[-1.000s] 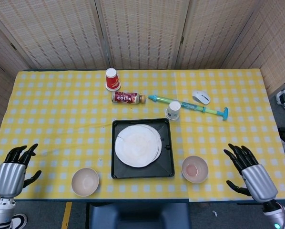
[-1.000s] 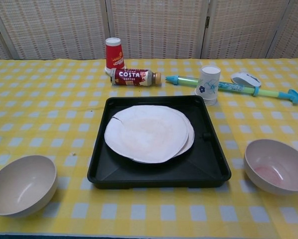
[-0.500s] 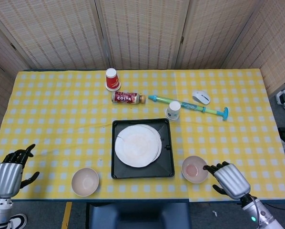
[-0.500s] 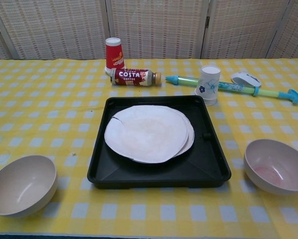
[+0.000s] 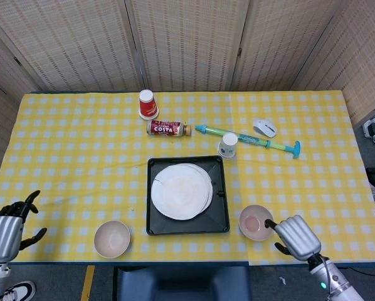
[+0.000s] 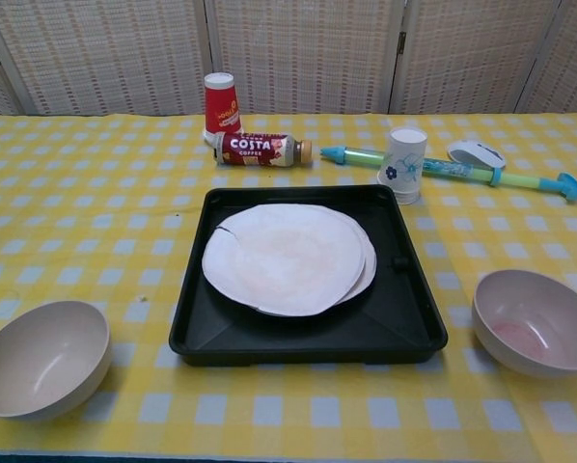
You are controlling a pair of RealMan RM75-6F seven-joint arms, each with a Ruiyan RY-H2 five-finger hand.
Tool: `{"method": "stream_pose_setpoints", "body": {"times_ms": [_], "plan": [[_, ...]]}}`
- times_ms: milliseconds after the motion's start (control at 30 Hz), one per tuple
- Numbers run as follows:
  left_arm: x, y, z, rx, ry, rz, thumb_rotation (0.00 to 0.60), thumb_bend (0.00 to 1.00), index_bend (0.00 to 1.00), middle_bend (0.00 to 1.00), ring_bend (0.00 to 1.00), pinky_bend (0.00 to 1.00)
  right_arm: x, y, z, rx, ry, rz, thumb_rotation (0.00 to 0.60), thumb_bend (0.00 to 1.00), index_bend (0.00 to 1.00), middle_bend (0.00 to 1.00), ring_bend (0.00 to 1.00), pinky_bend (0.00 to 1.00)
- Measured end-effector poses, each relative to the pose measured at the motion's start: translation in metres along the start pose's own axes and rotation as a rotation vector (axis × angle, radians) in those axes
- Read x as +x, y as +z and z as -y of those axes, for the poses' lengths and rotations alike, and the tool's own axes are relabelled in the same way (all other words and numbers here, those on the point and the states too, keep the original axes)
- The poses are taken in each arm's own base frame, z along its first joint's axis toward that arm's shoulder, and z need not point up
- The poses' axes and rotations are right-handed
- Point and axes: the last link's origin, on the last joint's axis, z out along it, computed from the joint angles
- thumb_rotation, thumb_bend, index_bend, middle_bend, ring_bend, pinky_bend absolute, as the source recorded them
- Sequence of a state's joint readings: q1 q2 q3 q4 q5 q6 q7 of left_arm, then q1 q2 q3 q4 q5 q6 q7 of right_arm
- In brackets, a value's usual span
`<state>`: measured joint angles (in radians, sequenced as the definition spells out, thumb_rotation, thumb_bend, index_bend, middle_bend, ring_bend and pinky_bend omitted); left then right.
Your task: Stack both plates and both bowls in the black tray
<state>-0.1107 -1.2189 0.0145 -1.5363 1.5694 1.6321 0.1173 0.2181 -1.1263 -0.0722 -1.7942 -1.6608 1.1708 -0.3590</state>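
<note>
I see the tray (image 5: 187, 195) at the table's (image 5: 81, 150) near centre. Both plates (image 5: 182, 190) lie stacked inside it, the upper one offset slightly left of the lower.

The left bowl (image 5: 111, 238) sits on the table near the front edge, left of the tray and apart from it. The right bowl (image 5: 256, 222) sits right of the tray, close to its near right corner; its inside shows a pink tint.

My right hand (image 5: 296, 237) is just right of the right bowl, with a dark fingertip at the bowl's rim; I cannot tell whether it touches, nor how far the fingers are closed. It holds nothing that I can see. My left hand (image 5: 4, 229) is at the table's near left edge, well apart from the left bowl, fingers spread and empty.

Beyond the tray lie a red cup (image 5: 148, 104), a bottle (image 5: 169, 128), a white cup (image 5: 228, 146), a toy pump (image 5: 250, 139) and a mouse (image 5: 264, 128).
</note>
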Motion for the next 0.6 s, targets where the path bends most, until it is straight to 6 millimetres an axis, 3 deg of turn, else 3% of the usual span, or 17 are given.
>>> {"method": "stream_pose_setpoints", "body": {"times_ms": [300,600], "plan": [[0.001,-0.003,-0.004,-0.026,-0.011,0.006,0.600,0.19,0.16,0.52,0.38,0.45,-0.012,-0.004,-0.007,-0.033,0.022,0.052,0.600,0.25,0.48,0.90,0.85,0.86],[0.005,-0.005,-0.003,-0.027,-0.026,0.003,0.600,0.19,0.15,0.52,0.38,0.45,-0.018,0.006,-0.005,-0.025,0.014,0.076,0.600,0.27,0.52,0.90,0.85,0.87]]}}
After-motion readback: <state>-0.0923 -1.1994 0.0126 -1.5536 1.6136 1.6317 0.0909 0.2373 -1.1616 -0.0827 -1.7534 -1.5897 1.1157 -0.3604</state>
